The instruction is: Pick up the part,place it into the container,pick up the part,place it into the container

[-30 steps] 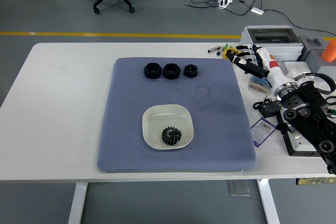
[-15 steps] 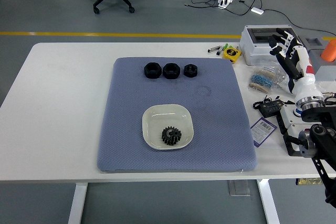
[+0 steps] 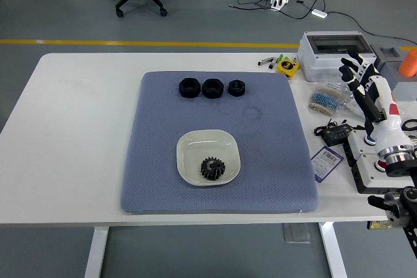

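A: Where are the parts seen?

B: One black gear [image 3: 210, 168] is seen lying inside the white square bowl [image 3: 189, 148], which is set on the blue-grey mat [image 3: 156, 161] near its front middle. Three black nuts are lined up in a row at the far side of the mat: the left nut [image 3: 188, 87], the middle nut [image 3: 212, 87] and the smaller right nut [image 3: 236, 87], the first two nearly touching, the third just beside them.

A: And the hands?

B: Only the right hand [image 3: 366, 89] is shown, raised over the clutter at the right edge of the white table [image 3: 71, 135], well apart from the mat. Its fingers [image 3: 348, 68] are spread and nothing is held. A grey box [image 3: 332, 53] and a yellow tape measure [image 3: 286, 66] are seen just beyond it
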